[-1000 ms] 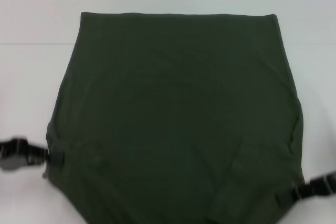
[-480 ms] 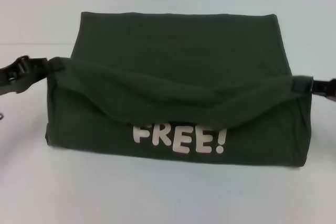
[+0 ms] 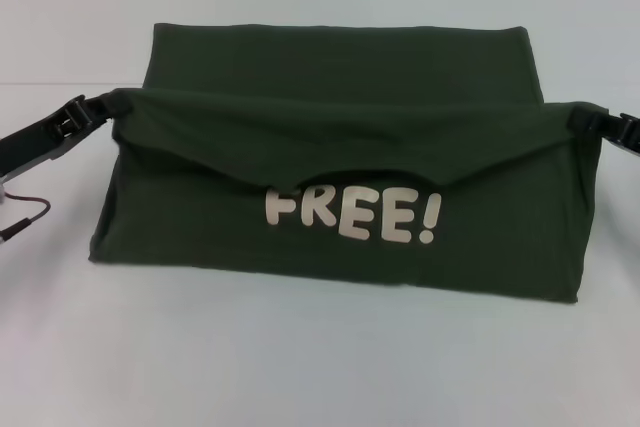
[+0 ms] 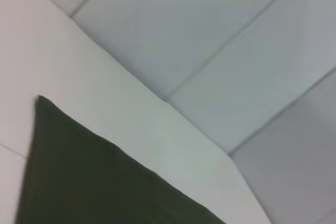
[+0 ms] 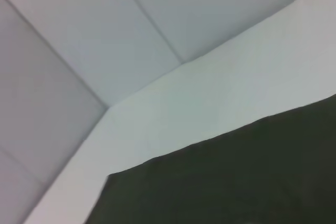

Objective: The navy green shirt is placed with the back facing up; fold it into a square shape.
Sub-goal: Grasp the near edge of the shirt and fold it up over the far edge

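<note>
The left gripper [image 3: 100,107] and right gripper [image 3: 580,115] each pinch a corner of the navy green shirt [image 3: 340,147]. Between them its raised edge sags, the "FREE!" lettering [image 3: 350,217] showing below

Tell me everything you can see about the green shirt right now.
The shirt is dark olive green, soft like cotton, lying on a white table. Its near part is lifted and being folded toward the far edge, so the front shows, with pale block letters "FREE!". The raised edge sags in the middle between two corners: the left hand pinches one, the right hand the other. The far part lies flat and plain.
</note>
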